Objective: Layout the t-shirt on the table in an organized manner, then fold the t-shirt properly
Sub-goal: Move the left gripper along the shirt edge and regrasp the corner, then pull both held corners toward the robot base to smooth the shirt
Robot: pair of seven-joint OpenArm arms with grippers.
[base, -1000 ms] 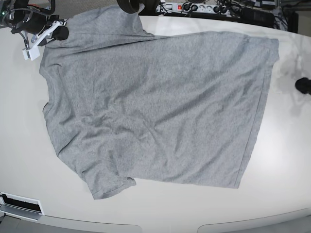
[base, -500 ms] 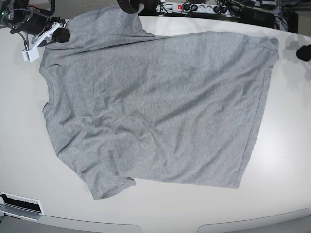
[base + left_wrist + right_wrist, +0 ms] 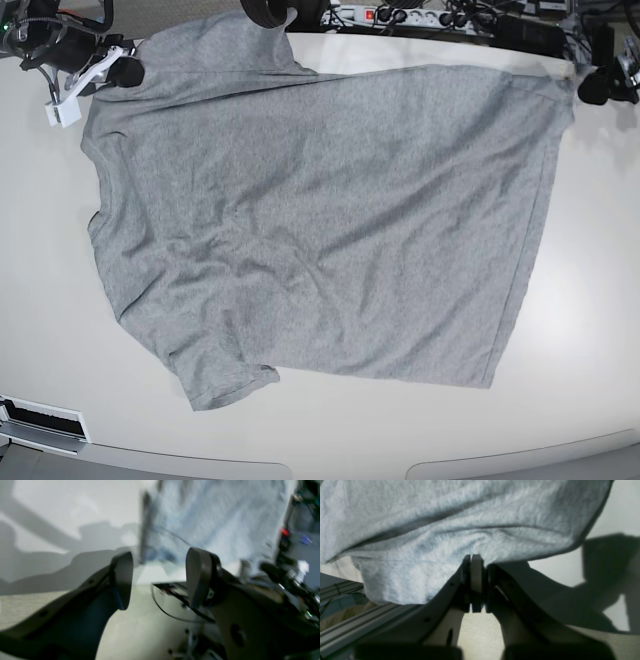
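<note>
The heather-grey t-shirt (image 3: 320,220) lies spread on the white table (image 3: 590,300), plain side up, collar end to the left and hem to the right, with some wrinkles. My right gripper (image 3: 125,70) is at the shirt's far left shoulder. In the right wrist view it (image 3: 473,562) is shut on the edge of the fabric (image 3: 470,517). My left gripper (image 3: 588,88) hovers by the far right hem corner. In the blurred left wrist view it (image 3: 160,580) is open and empty, with the shirt (image 3: 212,517) just beyond its fingertips.
A power strip and cables (image 3: 400,15) lie behind the table's far edge, next to a black round object (image 3: 265,10). The far sleeve reaches that edge. Metal rails (image 3: 340,630) show below the table's edge in the right wrist view.
My left gripper has moved from the table's right side toward the far edge, arriving beside the shirt's far hem corner. The right gripper and shirt have stayed put.
</note>
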